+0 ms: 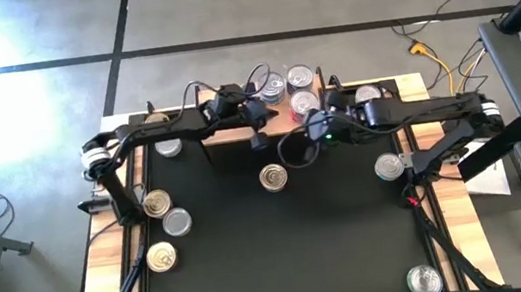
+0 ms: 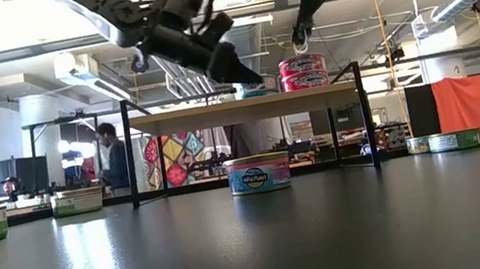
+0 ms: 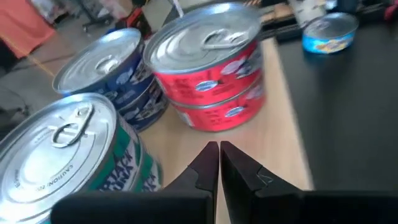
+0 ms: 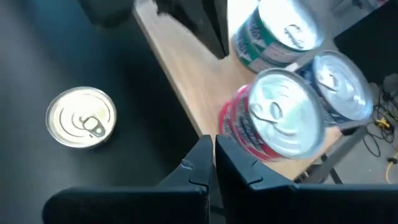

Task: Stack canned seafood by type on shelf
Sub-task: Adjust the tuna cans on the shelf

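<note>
The shelf (image 2: 217, 114) carries three stacks of canned seafood: red-labelled tins (image 3: 211, 68), blue-labelled tins (image 3: 112, 74) and green-labelled tins (image 3: 62, 155). Each stack rests on its bottom tin's base. My left gripper (image 3: 219, 155) is shut and empty, hovering over the shelf's near edge to the left of the red stack. My right gripper (image 4: 213, 149) is also shut and empty. It hangs above the near side of the red stack (image 4: 280, 118), higher than the left gripper (image 2: 245, 75). A blue-labelled tin (image 2: 258, 173) stands on the black table in front of the shelf.
Loose tins stand on the black table: one at the middle (image 1: 273, 177), a few to the right (image 1: 389, 165), several at the left (image 1: 156, 202), one near the front right corner (image 1: 425, 281). A person (image 2: 113, 156) shows in the room beyond.
</note>
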Controlling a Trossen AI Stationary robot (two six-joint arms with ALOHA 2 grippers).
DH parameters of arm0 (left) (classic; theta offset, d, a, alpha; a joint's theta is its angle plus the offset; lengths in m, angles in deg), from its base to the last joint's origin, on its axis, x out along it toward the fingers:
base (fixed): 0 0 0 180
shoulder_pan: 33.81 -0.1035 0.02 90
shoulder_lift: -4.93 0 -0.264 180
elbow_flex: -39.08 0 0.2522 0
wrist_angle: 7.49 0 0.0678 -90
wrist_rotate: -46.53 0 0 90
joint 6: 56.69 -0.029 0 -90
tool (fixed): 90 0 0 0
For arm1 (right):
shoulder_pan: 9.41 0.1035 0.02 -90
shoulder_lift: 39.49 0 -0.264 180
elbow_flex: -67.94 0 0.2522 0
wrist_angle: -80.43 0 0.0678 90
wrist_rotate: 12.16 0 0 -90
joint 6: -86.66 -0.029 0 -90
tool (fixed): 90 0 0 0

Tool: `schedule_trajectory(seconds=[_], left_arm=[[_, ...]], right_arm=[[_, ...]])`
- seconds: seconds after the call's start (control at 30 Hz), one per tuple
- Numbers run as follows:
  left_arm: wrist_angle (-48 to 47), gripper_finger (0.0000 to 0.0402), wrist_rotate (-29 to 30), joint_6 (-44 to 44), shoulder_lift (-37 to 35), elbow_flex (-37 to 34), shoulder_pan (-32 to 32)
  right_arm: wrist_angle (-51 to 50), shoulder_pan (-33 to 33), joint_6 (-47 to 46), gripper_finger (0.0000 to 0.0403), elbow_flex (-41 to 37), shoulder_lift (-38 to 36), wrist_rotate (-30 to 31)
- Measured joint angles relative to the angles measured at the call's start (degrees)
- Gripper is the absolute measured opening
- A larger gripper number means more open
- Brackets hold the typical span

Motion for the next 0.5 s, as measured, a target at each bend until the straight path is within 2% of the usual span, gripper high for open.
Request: schedule_trajectory(seconds=[0.23,0.5], left_arm=[[-1.98,0.0000,0.67,0.27,4.02,5.43,-0.03],[-6.03,0.0000,0.86,0.98,10.87,13.41,0.12]], right_arm=[[-0.34,1.99,-0.66,0.0013,-1.61,-3.49,0.10],[-1.16,1.93,-0.57,0.0013,-1.63,-3.52,0.05]])
